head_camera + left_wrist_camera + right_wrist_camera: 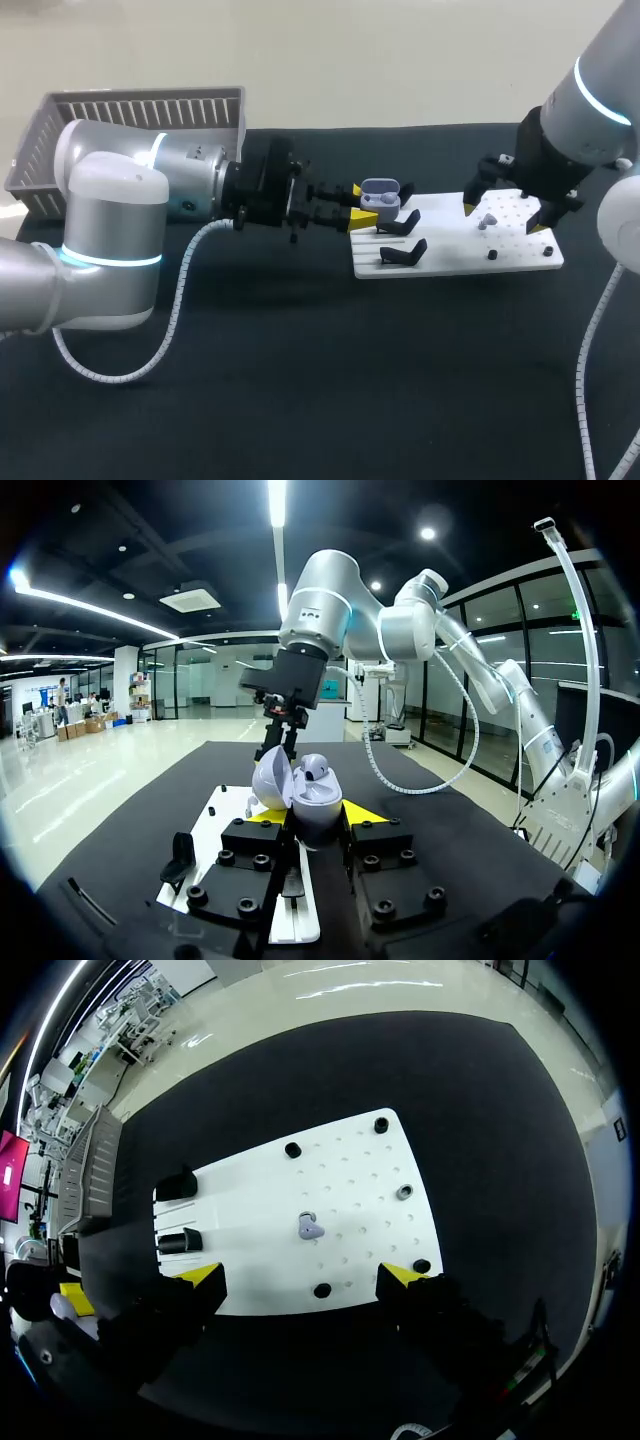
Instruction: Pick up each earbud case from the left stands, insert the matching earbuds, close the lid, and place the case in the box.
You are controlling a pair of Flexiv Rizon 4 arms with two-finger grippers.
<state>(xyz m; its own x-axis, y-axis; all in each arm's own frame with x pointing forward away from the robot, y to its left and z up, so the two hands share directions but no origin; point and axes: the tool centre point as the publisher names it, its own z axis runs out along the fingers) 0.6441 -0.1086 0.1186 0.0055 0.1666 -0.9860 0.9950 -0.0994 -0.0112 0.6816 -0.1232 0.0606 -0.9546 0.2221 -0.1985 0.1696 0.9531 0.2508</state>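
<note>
My left gripper [372, 206] is shut on the open lavender earbud case [381, 192], held just above the left end of the white board [455, 262]. In the left wrist view the case [312, 802] sits between the yellow fingertips [365, 812] with its lid [268, 780] up and one earbud seated inside. A loose lavender earbud [486, 221] lies on the board's right half. My right gripper [508, 213] hangs open above it; in the right wrist view the earbud [310, 1226] lies ahead of the gripper [302, 1275], untouched.
Three black stands [402, 238] stand on the board's left half, bare. Small black pegs [292, 1149] dot the perforated right half. A grey slatted basket [140, 120] sits at the back left of the black table.
</note>
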